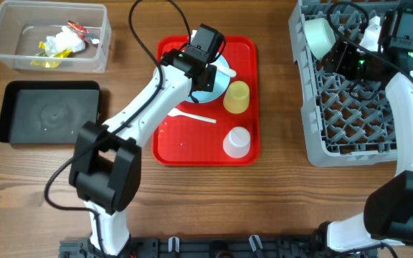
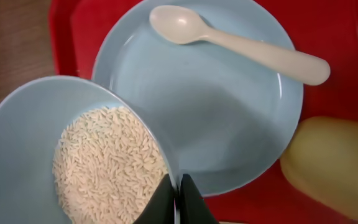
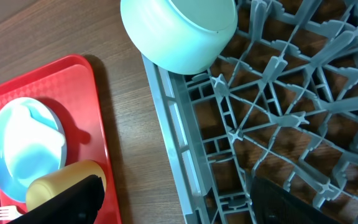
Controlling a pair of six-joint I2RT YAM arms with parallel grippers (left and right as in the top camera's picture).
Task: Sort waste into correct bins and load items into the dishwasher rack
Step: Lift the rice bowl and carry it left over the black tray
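Observation:
My left gripper (image 2: pixel 180 200) is shut on the rim of a light-blue bowl (image 2: pixel 23 155) holding white rice grains (image 2: pixel 107 165), tilted above the light-blue plate (image 2: pixel 229 118). A white spoon (image 2: pixel 229 40) lies on that plate. In the overhead view the left gripper (image 1: pixel 203 72) is over the red tray (image 1: pixel 192 152), hiding the bowl. My right gripper (image 3: pixel 179 205) hangs open at the left edge of the grey dishwasher rack (image 3: pixel 278 112), with nothing between its fingers. A second light-blue bowl (image 3: pixel 179 31) lies on its side in the rack's corner.
On the red tray are a yellow cup (image 1: pixel 236 97), a pale white cup (image 1: pixel 236 142) and a white fork (image 1: pixel 192 117). The clear tub (image 1: pixel 6 54) at the far left holds wrappers and a napkin (image 1: pixel 59 41). The black tray (image 1: pixel 49 111) lies below it.

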